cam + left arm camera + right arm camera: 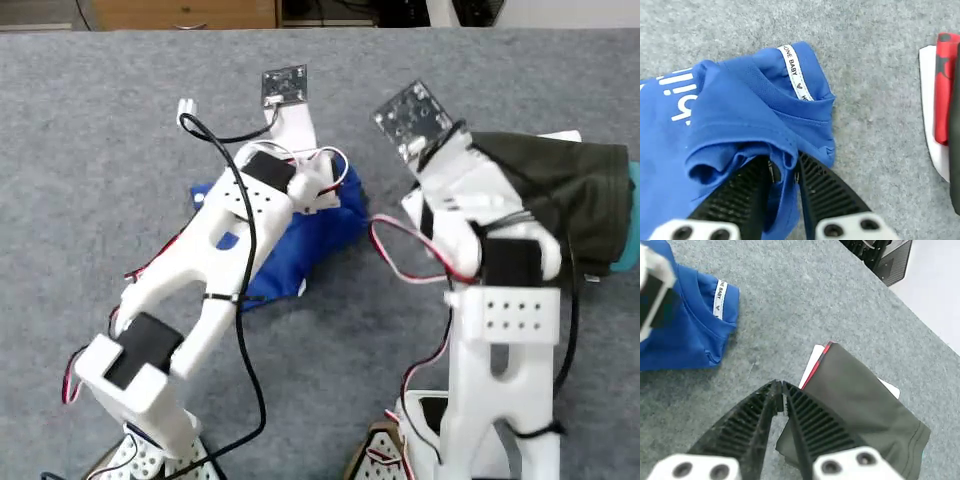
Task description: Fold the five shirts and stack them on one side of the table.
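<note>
Blue shirt (pixel 730 110) edge pinched in left tool (pixel 787 164); right tool (pixel 780 386) closed, empty, beside dark stack (pixel 860 405)

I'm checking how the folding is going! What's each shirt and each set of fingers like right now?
blue shirt: rumpled, pinched at one edge
left fingers: shut on the blue shirt
right fingers: shut, holding nothing
dark green shirt: folded, top of the pile
red shirt: lying under it

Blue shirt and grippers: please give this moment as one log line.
left gripper: shut on blue shirt | right gripper: shut, empty, near dark shirt
</note>
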Robot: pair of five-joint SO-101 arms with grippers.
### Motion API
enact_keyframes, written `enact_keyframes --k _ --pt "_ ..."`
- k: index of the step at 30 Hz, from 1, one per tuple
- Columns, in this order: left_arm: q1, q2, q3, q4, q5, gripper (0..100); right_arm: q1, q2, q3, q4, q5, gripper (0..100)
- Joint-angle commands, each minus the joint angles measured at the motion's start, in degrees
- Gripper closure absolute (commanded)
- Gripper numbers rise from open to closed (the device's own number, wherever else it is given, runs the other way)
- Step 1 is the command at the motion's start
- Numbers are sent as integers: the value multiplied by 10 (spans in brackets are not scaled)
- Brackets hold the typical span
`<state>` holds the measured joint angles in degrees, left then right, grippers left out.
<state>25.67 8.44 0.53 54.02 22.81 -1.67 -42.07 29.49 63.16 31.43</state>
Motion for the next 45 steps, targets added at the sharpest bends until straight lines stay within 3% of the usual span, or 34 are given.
enact_keyframes --k 1,10,16,19,25,29,35,45 --pt "0 17 -71 -11 4 979 7 -36 34 -28 -5 979" --pt "0 94 -169 1 4 978 7 -41 44 -24 -5 979" --pt "-19 98 -209 80 29 800 3 -40 44 3 11 979" --pt "-64 94 -246 113 62 769 0 -39 44 20 11 977" --pt "-176 95 -415 286 -11 789 -145 -18 48 57 11 956" --pt "-248 102 -440 359 -76 974 -240 102 15 15 -19 957" --pt "-322 119 -282 322 -90 980 -295 400 -207 27 -89 958" --pt "-386 2 76 68 -91 982 -325 770 -621 222 -98 992"
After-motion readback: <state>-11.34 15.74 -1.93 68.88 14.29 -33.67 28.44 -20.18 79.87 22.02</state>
